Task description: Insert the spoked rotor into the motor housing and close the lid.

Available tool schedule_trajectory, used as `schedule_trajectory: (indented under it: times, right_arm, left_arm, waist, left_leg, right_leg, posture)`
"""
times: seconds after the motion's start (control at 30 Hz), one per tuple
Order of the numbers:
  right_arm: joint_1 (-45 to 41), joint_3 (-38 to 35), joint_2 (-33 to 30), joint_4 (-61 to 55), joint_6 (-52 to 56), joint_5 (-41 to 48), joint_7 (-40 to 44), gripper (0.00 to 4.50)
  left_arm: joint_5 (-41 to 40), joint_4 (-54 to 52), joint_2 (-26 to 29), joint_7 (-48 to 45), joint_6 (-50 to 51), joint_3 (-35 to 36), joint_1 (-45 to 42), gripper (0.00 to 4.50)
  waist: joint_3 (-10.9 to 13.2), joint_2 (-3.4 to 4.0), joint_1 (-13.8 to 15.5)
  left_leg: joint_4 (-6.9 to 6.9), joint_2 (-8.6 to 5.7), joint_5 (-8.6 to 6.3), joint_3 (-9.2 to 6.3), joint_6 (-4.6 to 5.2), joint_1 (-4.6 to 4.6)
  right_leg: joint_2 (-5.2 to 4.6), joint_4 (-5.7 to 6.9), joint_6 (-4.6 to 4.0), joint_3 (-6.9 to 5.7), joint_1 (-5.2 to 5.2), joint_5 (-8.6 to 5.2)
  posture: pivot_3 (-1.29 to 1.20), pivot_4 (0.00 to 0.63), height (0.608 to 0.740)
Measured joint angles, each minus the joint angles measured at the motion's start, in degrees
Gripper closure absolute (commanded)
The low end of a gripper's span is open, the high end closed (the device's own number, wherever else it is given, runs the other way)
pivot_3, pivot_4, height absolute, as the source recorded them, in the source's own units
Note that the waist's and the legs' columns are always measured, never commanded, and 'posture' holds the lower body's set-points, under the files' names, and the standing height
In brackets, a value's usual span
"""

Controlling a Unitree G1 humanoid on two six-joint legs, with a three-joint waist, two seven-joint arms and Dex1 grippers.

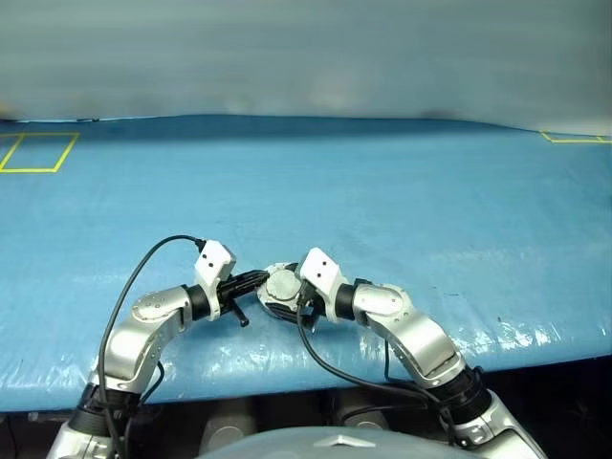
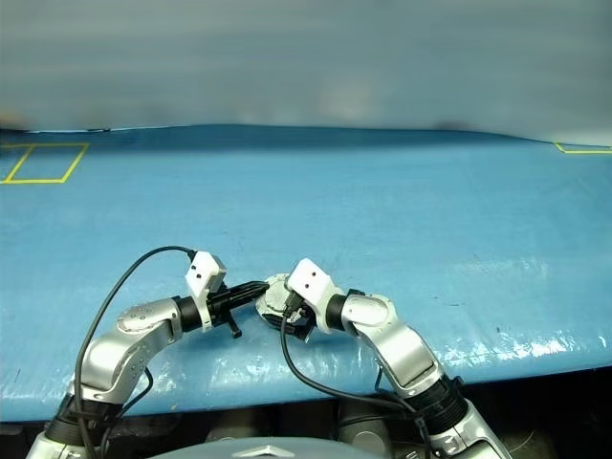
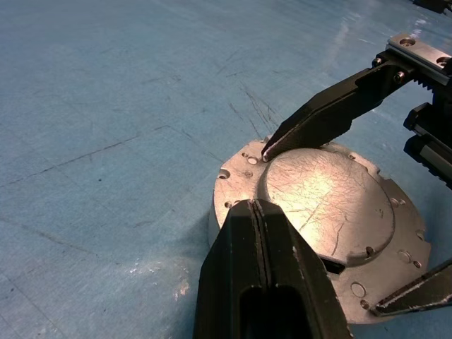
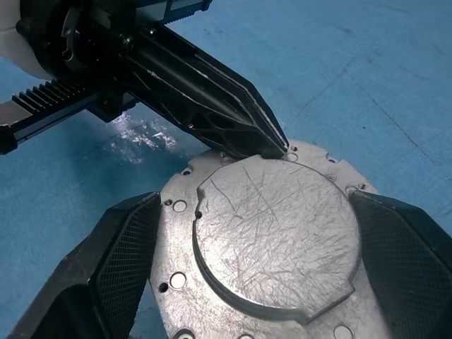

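On the blue table (image 1: 402, 191), near its front edge: lid (image 4: 272, 233) closed over motor housing (image 3: 222, 212).
We see left gripper (image 3: 256, 212) shut, tips resting on the lid; right gripper (image 4: 272, 247) spread wide, straddling it.

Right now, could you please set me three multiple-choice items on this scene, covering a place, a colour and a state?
1. Where do the left gripper's tips rest?
A. on the lid's rim
B. on the bare cloth
C. high in the air

2. What colour is the table covering?
A. red
B. blue
C. white

3. How is the lid?
A. standing upright
B. lying apart
C. closed over the motor housing

Answers:
1 A: the shut left jaws meet the rim.
2 B: the cloth is blue.
3 C: its plain grey outer face is up, between the right gripper's open jaws.
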Motion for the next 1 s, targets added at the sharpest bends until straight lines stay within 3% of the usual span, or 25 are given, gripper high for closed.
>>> schedule_trajectory:
  times: [1.0]
  right_arm:
    - [8.09, -6.28, -2.44, -8.4, 4.58, 6.29, -2.75, 0.04]
  left_arm:
    - [0.95, 1.66, 0.18, -2.43, -2.71, -1.19, -0.9, 4.5]
  waist:
    - [-0.07, 0.03, 0.68]
  left_leg:
    - [0.01, -0.04, -0.2, -0.03, 0.07, -0.01]
  right_leg:
    - [-0.06, -0.06, 0.05, 0.0, 0.06, -0.23]
  posture:
    - [0.0, 0.15, 0.74]
